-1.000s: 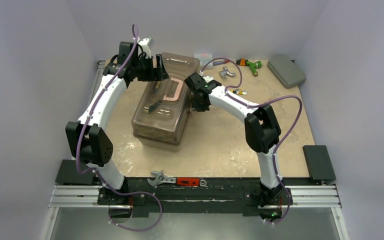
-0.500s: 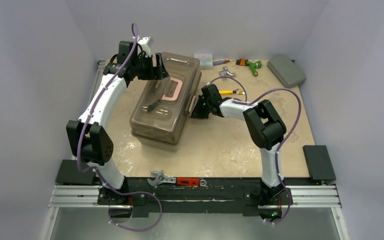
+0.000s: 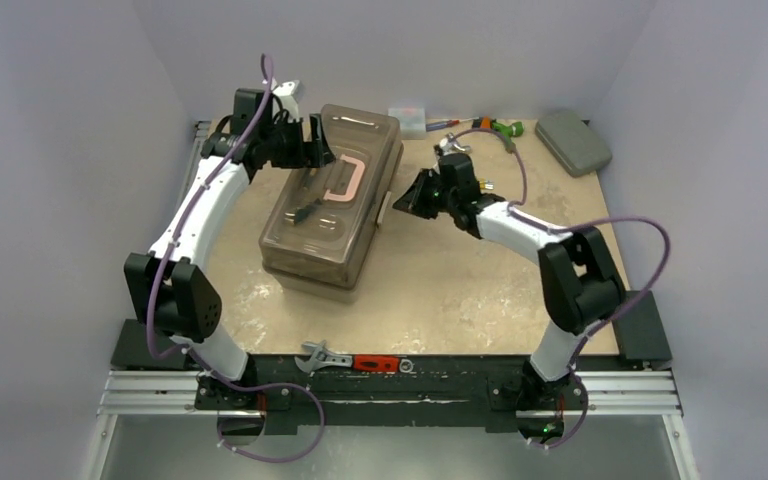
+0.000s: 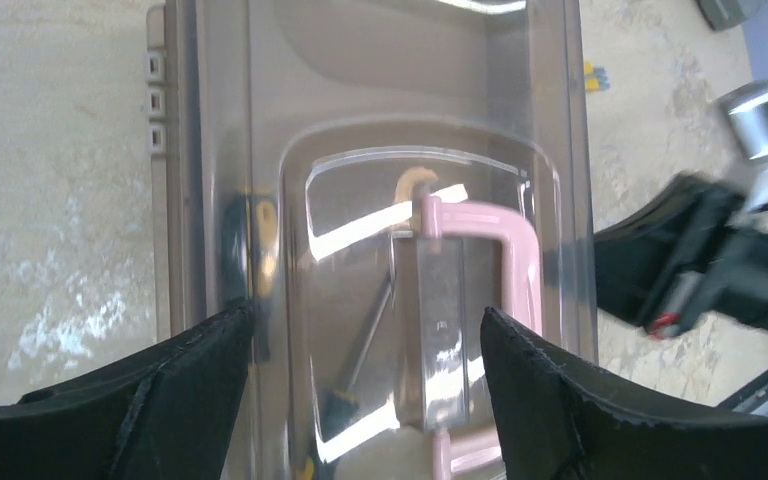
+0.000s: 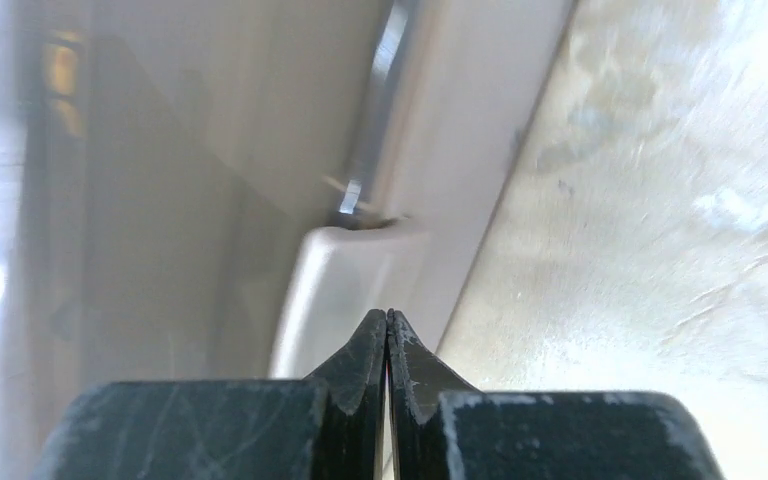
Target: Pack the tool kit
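Right arm's elbow has swung outward. Right gripper [image 3: 407, 197], fingertips pressed together, now sits just beside the pale latch [image 5: 345, 290] of the long beige-tan plastic toolbox [image 3: 332, 215], mid-surface [image 3: 440, 290]. Left gripper [image 4: 365, 312] is spread wide above the pale pink handle [image 4: 515, 260]. Flat grey-green case [image 3: 572, 140] and green-handled tool [image 3: 500, 128] lie behind the right arm. Toolbox is well apart from the near edge.

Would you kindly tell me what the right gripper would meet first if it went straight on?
Probably the pale latch on the side of the toolbox: the shut right gripper points straight at it, though how near is unclear.

Tools [image 4: 368, 330] inside toolbox [image 4: 360, 100] indistinct through tinted, glaring plastic
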Motion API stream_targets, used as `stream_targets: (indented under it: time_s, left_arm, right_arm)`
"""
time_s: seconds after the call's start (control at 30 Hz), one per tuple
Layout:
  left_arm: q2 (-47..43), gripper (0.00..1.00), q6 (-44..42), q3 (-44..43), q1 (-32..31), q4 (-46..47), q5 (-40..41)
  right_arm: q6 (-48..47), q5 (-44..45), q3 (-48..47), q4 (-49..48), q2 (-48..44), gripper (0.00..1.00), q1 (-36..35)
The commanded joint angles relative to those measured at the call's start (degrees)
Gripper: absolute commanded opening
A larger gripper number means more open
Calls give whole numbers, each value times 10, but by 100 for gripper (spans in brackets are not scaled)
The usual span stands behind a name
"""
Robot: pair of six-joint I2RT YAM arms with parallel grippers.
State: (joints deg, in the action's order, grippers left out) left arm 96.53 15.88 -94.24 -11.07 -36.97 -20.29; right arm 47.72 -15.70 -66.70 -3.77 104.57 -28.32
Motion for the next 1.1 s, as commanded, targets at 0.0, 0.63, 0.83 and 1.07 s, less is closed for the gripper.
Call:
stream_targets:
  time_s: [0.0,0.63,0.83,1.07]
  left_arm:
    - [-43,82,27,56,-28,-129,-17]
    - [-303,69,196,192,74,-187,371]
    - [-363,60,331,330,139,-192,395]
    - [-364,60,352,461,139,-91,252]
  right_arm:
    - [-92,20,27,-23,-108,0,14]
    - [-193,209,200,91,-426,0,13]
    - [-188,245,228,108,-489,0,13]
    - [-175,241,240,114,-501,0,14]
